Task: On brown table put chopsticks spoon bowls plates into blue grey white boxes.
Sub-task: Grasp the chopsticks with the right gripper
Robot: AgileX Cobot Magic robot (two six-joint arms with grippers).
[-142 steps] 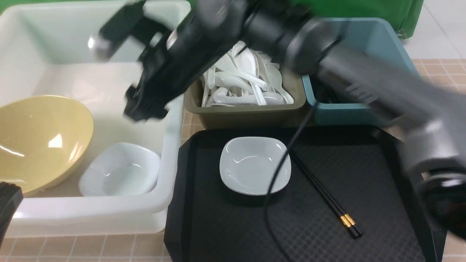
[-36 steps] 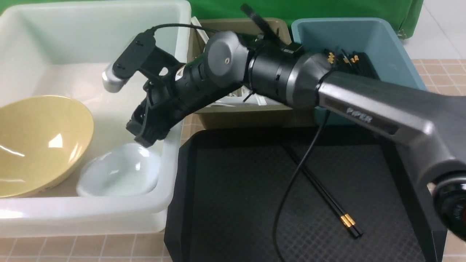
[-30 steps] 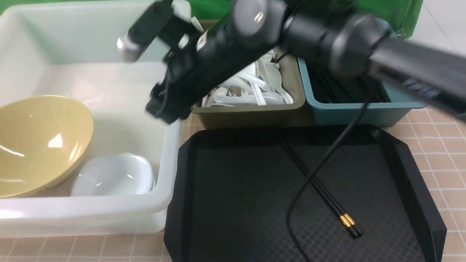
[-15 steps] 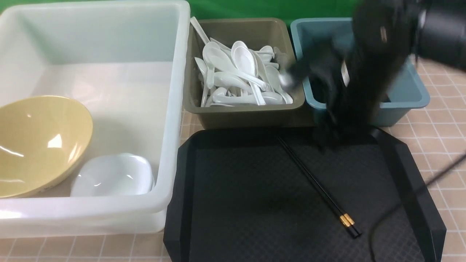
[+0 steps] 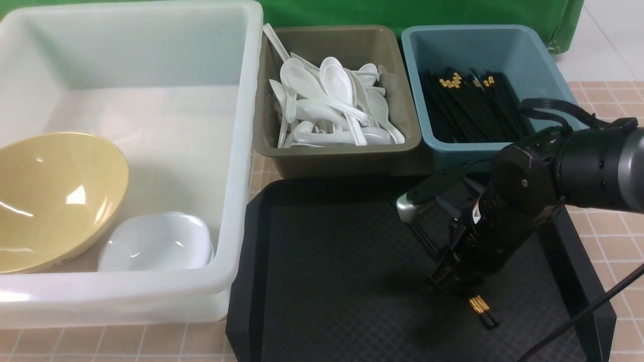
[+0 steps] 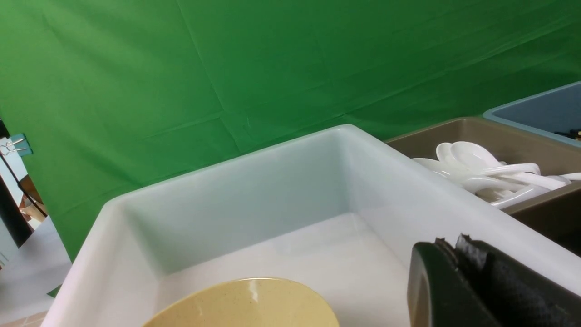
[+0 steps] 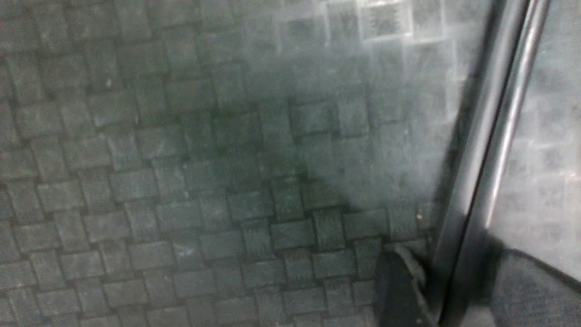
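Right gripper (image 7: 454,250) low over the black tray (image 5: 327,261), jaws apart astride the pair of chopsticks (image 5: 479,303); contact with the sticks impossible to tell. Left gripper (image 6: 457,250) shut, with nothing visible between its tips, in the left wrist view beside the wall of the white box (image 5: 236,201).

Chopsticks side by side and slantwise on the tray's right half, black shafts partly hidden under the right arm, gold bands and black ends showing toward the near edge. Wide bare tray floor to the left of the gripper; less room on the right, before the tray's raised side rim. Just beyond the far rim, the grey box (image 5: 342,149), piled with white spoons (image 5: 347,90), and the blue box (image 5: 463,147), holding more chopsticks.

To the left, inside the white box, a tilted yellow bowl (image 5: 60,196) and white plates (image 5: 156,241), one over another, near the front wall; open floor behind. Brown table (image 5: 619,241) visible along the tray's right edge.
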